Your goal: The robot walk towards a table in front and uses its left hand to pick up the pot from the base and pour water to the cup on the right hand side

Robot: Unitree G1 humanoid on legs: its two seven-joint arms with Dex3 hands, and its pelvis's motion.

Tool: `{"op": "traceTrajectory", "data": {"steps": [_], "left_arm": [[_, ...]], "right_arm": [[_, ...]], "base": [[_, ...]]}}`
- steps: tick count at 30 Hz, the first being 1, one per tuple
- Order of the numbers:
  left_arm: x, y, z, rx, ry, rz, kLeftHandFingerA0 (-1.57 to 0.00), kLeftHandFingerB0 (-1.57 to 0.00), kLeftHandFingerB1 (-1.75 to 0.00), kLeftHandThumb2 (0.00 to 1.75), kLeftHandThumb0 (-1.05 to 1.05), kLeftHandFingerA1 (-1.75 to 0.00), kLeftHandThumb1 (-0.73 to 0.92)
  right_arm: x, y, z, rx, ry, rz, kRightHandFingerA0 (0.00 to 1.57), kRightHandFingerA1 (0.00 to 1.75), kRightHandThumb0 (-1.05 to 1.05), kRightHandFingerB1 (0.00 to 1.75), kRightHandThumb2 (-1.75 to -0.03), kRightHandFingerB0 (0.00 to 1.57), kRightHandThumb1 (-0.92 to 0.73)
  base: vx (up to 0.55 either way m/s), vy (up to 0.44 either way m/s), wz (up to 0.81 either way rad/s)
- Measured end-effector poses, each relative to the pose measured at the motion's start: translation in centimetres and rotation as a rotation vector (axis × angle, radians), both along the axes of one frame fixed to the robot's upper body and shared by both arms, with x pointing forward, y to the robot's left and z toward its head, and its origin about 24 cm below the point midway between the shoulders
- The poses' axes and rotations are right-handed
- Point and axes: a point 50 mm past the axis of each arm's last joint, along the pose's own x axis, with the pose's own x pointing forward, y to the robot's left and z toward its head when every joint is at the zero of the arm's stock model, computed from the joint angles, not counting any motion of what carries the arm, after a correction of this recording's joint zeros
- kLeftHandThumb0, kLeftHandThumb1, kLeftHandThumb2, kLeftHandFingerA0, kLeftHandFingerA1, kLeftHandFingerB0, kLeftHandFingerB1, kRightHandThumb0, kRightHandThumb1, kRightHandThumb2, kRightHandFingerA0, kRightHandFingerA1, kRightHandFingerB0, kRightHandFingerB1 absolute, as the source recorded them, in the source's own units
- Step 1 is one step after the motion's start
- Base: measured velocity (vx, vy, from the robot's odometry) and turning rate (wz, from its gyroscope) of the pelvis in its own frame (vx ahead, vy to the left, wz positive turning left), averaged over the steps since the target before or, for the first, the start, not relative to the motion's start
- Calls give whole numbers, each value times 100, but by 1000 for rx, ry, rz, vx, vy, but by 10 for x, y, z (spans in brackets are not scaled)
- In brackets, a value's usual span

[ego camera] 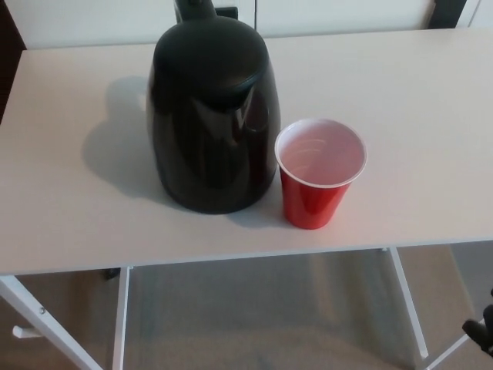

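Observation:
A glossy black pot stands upright on the white table, a little left of the middle, its handle at the far side. Whatever base it has is hidden beneath it. Right beside it, nearly touching, stands a red cup with a white inside; I cannot tell whether it holds any water. Only a small black bit of my right hand shows in the bottom right corner, below the table's front edge. My left hand does not show.
The table's white legs slant down over a beige floor. A dark edge runs along the far left, and a pale wall lies behind the table.

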Motion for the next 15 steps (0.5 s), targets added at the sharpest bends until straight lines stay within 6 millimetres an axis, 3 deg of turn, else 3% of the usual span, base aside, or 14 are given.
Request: {"op": "traceTrajectory", "data": {"steps": [2, 3, 4, 5, 6, 8, 9, 10, 11, 12, 13, 15], "left_arm": [[-12, -11, -19, -54, 64, -12, -14, -20, -44, 78, -55, -46, 53], [-14, -14, -23, -67, 81, -20, -17, -24, -37, 61, -50, -39, 67], [-16, -18, -28, -80, 102, -33, -17, -24, -37, 61, -50, -39, 67], [-18, -24, -35, -99, 133, -55, -16, -24, -50, 84, -59, -49, 58], [-20, -30, -42, -114, 164, -87, -7, -7, -53, 105, -31, -53, 54], [-20, -39, -50, -130, 212, -144, -7, -7, -52, 105, -31, -53, 53], [-20, -43, -55, -137, 238, -175, -17, -14, -34, 63, -57, -38, 77], [-20, -47, -58, -141, 256, -203, -17, -14, -34, 63, -57, -38, 77], [-20, -49, -60, -143, 266, -216, -17, -12, -35, 63, -56, -38, 76], [-20, -52, -63, -148, 279, -237, -1, 0, -51, 108, -34, -50, 58], [-20, -54, -65, -152, 285, -252, -17, -13, -33, 63, -58, -37, 77], [-22, -57, -68, -156, 294, -278, -16, -17, -33, 65, -60, -38, 80]], "right_arm": [[-6, -1, -6, 0, 38, 0, 39, 69, -21, 58, -69, 36, -49], [-8, -1, -7, 0, 48, 1, 40, 68, -20, 57, -69, 36, -50], [-9, -2, -9, -2, 61, 2, 40, 68, -20, 57, -69, 36, -50], [-13, -3, -12, -6, 81, 4, 41, 65, -20, 57, -68, 37, -49], [-16, -4, -15, -10, 101, 7, 38, 65, -20, 57, -69, 35, -48], [-21, -5, -19, -16, 131, 12, 37, 63, -23, 56, -69, 35, -48], [-24, -5, -21, -20, 148, 17, 37, 63, -24, 56, -68, 34, -48], [-27, -6, -23, -26, 162, 25, 37, 63, -24, 56, -68, 34, -48], [-29, -6, -23, -29, 168, 29, 39, 66, -31, 60, -81, 33, -41], [-32, -8, -25, -35, 182, 37, 37, 65, -32, 60, -82, 33, -41], [-35, -9, -26, -41, 193, 43, 37, 65, -32, 61, -83, 33, -42], [-41, -11, -29, -49, 209, 52, 39, 66, -32, 61, -83, 34, -42]], "base": [[0, 0, 0], [0, 0, 0], [0, 0, 0], [0, 0, 0], [0, 0, 0], [0, 0, 0], [0, 0, 0], [0, 0, 0], [0, 0, 0], [0, 0, 0], [0, 0, 0], [0, 0, 0]]}}
